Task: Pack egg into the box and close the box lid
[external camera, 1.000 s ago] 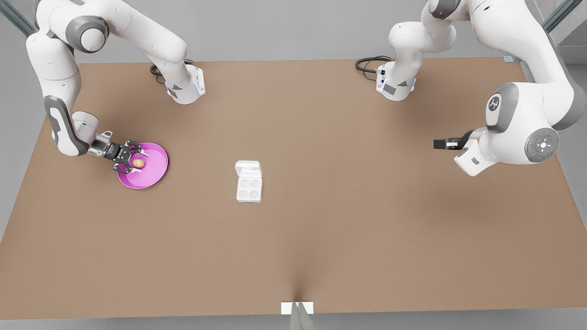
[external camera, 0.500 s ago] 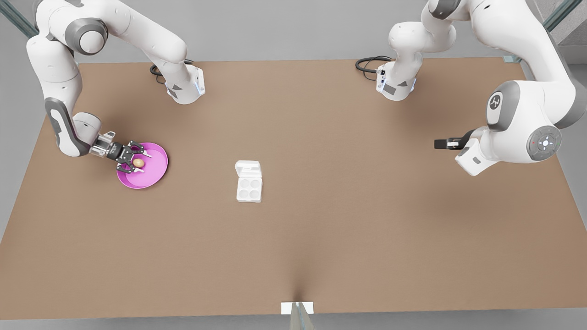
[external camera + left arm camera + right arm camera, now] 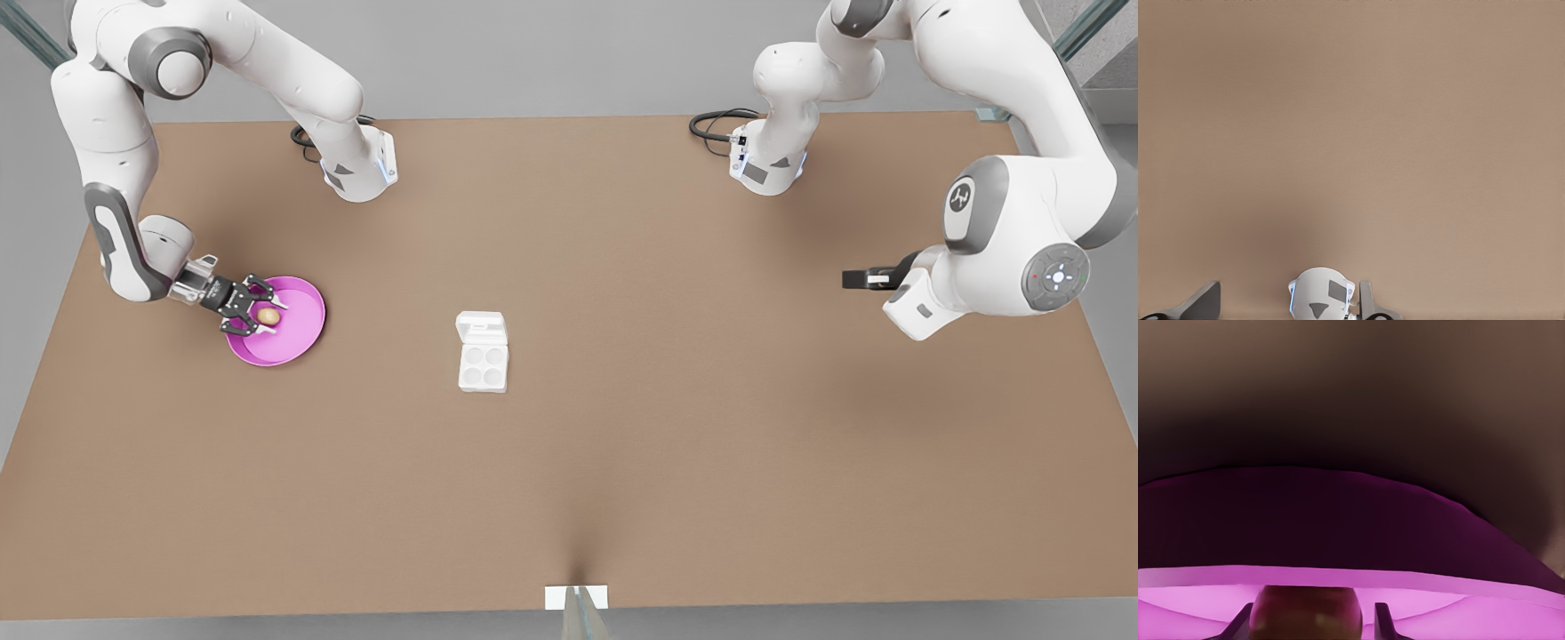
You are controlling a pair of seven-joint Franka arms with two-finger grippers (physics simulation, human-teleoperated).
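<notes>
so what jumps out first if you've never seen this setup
The round pink dish at the front view's left, with the tan egg in it and the right gripper straddling the egg. Mid-table sits the white box, its lid open. The left gripper waits far off.

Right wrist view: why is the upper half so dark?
Right wrist view: the pink dish wall sits in shadow, its floor bright around the egg between the right claw fingers. Front view: evenly lit, soft arm shadows on the table.

you see bare brown counter [image 3: 1351, 133] below your left hand [image 3: 1285, 303], its two grey fingertips [image 3: 1205, 297] set well apart, a white arm base [image 3: 1319, 293] between them.
</notes>
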